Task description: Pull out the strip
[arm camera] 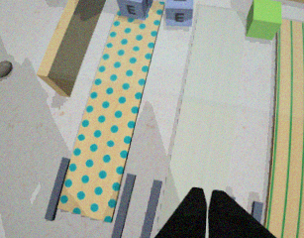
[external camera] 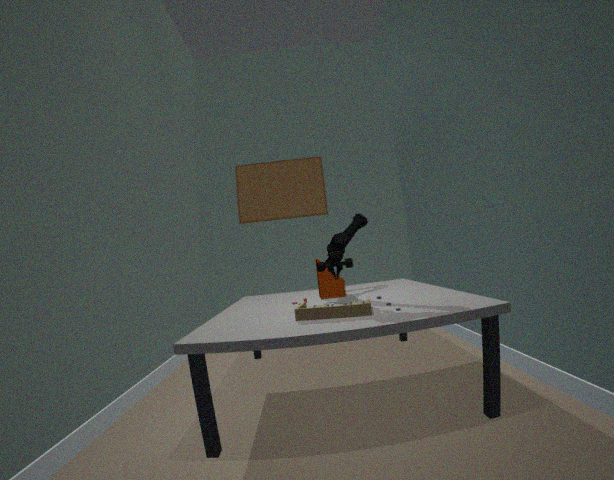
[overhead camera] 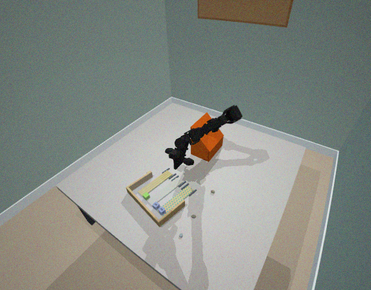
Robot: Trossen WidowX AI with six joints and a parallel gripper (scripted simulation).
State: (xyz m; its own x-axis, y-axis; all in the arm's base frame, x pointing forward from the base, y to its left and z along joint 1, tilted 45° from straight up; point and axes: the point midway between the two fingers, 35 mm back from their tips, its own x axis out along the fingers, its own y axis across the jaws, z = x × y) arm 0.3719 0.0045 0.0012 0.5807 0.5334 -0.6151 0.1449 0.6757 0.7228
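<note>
Strip-pulling seems in hand: the gripper, fingertips together on nothing, should next align with the dotted strip under the lettered cube, toward the edge of the counter opposite the arm.

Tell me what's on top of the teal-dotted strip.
A blue cube marked E appears to rest on the far end of the teal-dotted strip. The cube covers part of that end, so what lies directly beneath it can't be seen.
</note>
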